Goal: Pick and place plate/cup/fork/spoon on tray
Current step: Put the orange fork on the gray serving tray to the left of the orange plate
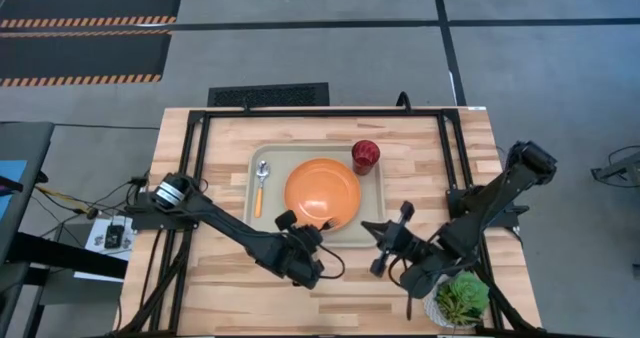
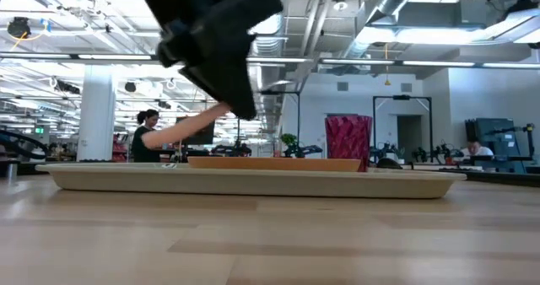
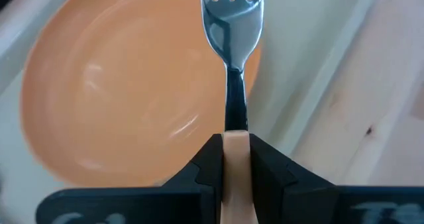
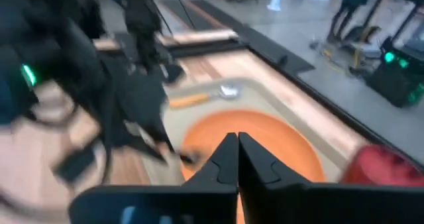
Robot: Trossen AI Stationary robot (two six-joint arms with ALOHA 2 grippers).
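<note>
clearly left gripper pinches the fork handle above the plate.

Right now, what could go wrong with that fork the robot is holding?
The left fingers pinch only the fork's thin handle, so it might twist or slip. Its tines hang over the plate, so it may land there instead of on the bare tray. The right gripper waits close by, so the arms could bump.

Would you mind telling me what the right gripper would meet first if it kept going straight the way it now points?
Probably nothing on the tray: in its wrist view the shut right gripper aims across the tray over the orange dish, with the left gripper and its fork just to one side. It is held high, so it should pass above.
</note>
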